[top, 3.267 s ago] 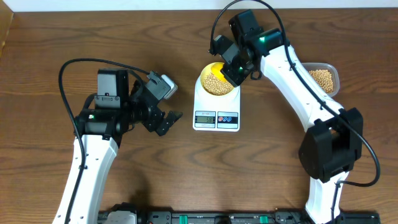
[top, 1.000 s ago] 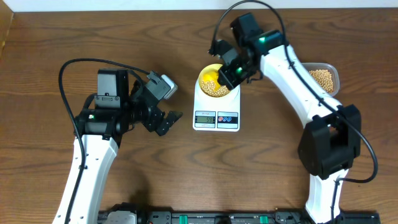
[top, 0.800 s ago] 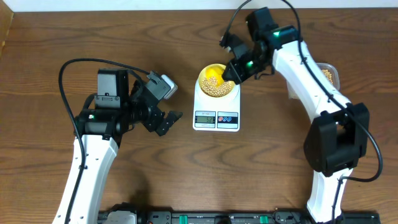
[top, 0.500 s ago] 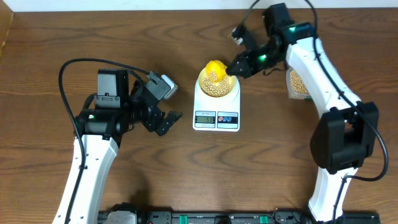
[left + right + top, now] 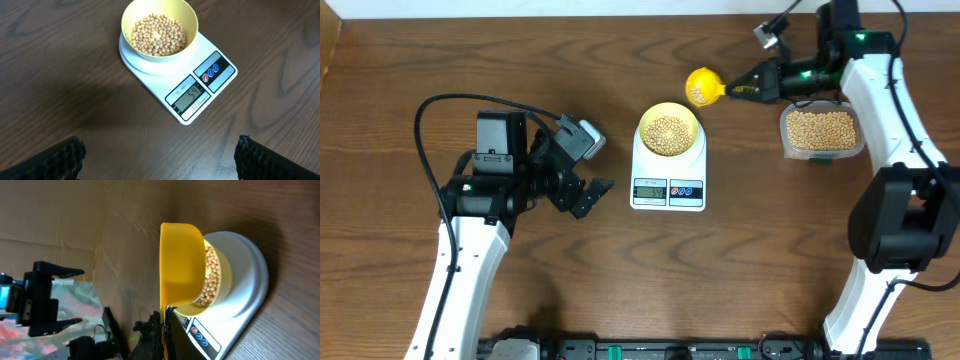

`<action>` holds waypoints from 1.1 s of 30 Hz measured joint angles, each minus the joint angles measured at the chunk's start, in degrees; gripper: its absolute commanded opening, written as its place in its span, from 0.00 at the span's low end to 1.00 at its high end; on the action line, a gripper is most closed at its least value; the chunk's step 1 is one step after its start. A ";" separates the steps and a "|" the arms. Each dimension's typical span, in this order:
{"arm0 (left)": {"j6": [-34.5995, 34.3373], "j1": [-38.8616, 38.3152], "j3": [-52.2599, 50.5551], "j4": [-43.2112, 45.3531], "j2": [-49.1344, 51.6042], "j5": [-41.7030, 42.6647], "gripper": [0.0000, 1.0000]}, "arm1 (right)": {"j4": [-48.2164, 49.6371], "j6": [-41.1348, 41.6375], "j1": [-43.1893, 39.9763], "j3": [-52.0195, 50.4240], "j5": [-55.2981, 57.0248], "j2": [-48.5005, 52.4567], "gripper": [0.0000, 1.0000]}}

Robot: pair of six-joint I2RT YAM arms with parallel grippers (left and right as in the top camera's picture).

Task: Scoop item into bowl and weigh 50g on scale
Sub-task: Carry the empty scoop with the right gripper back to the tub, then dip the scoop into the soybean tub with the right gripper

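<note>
Jaws of right gripper pinch scoop handle; left gripper gapes wide

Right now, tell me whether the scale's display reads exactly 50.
No, in the left wrist view the display on the scale shows 54, with the bowl of beans sitting on it.

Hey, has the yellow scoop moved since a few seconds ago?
Yes. Overhead, the scoop in the right gripper has left the bowl on the scale, going up and right toward the bean container.
</note>
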 measured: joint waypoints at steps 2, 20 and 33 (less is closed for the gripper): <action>-0.02 0.00 0.00 0.00 0.00 0.00 0.98 | -0.39 -0.02 -1.31 0.00 -0.44 0.00 0.01; 0.00 0.00 0.00 0.00 0.00 0.00 0.98 | -16.00 -8.94 -18.25 -0.04 -0.31 -3.17 0.01; 0.00 0.00 0.00 0.00 0.00 0.00 0.98 | -17.11 -10.19 -22.36 -0.07 18.69 -3.17 0.01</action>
